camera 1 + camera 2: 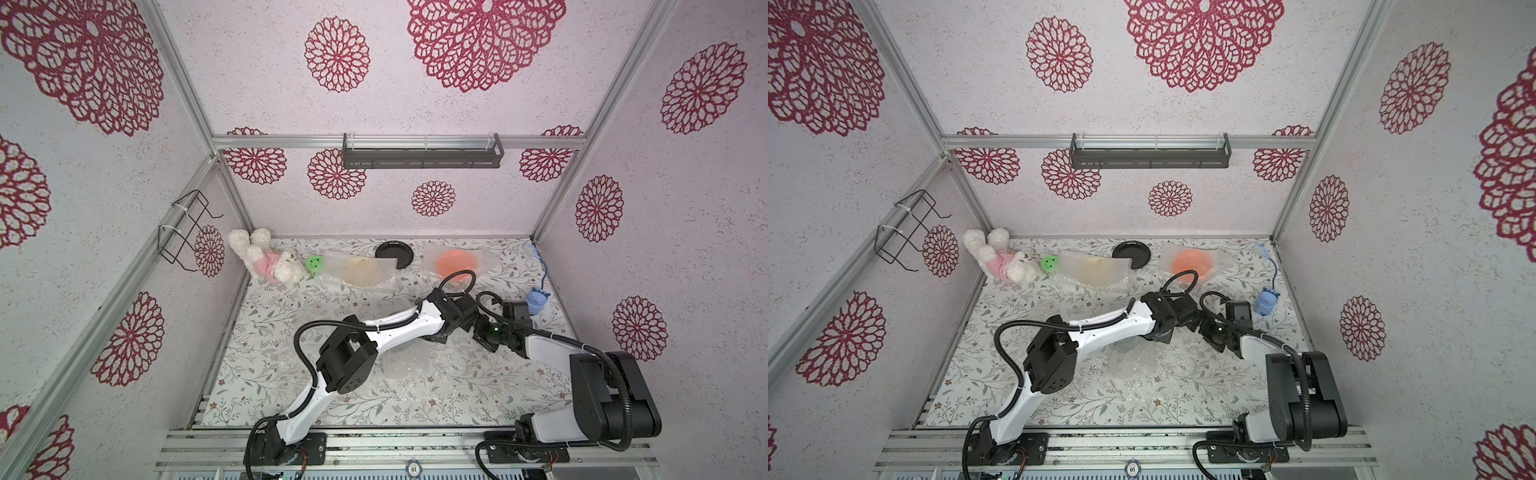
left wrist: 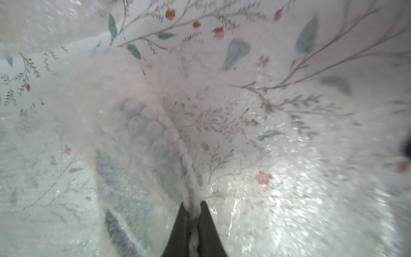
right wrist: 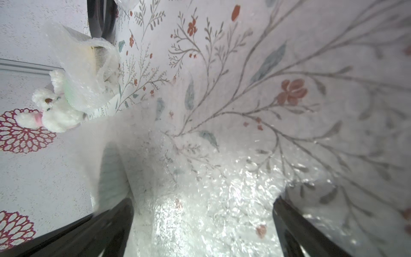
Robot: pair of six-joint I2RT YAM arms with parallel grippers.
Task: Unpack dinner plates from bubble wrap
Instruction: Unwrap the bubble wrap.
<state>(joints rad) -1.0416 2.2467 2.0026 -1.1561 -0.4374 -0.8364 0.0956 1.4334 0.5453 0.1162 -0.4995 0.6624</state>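
A loose sheet of bubble wrap (image 1: 419, 370) lies crumpled in the middle of the table. My left gripper (image 2: 193, 203) is shut on a pinched fold of it. A blue-green patterned shape (image 2: 120, 175) shows dimly through the wrap beside the jaws. My right gripper (image 3: 203, 200) hangs open just over the same sheet, nothing between its fingers (image 3: 115, 220). At the back, an orange plate (image 1: 456, 262) and a cream plate (image 1: 358, 271) each lie inside bubble wrap. A bare black plate (image 1: 392, 251) lies between them.
A white plush bunny (image 1: 266, 259) and a small green smiley disc (image 1: 314, 262) lie at the back left. A blue cup-like toy (image 1: 537, 300) stands near the right wall. Both wrists crowd together right of centre. A wire rack (image 1: 187, 230) hangs on the left wall.
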